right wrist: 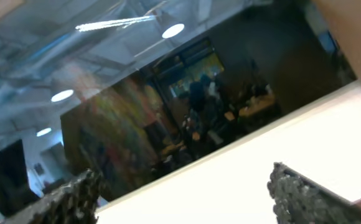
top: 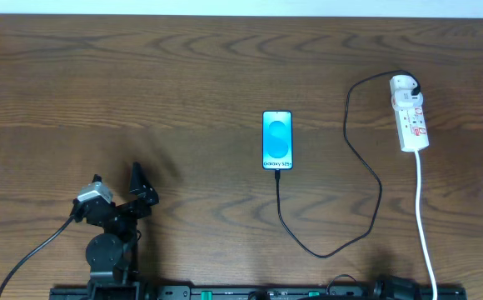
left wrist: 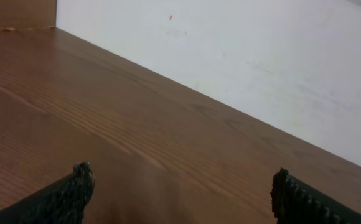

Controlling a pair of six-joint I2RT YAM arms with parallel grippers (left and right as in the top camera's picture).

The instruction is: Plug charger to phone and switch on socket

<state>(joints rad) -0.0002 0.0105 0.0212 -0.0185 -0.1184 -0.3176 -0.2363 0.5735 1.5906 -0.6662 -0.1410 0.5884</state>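
Black charger (top: 380, 196) loops slack; left gripper (left wrist: 180, 194) and right gripper (right wrist: 182, 191) both gape empty, so snagging it could unplug the phone (top: 277, 139).

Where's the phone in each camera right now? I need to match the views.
Overhead: the phone lies near picture centre, screen lit.
Left wrist: not in it; only bare table and white wall.
Right wrist: not in it; it looks off into the room.
Shared landmark: the table's wood grain, overhead and left wrist only.
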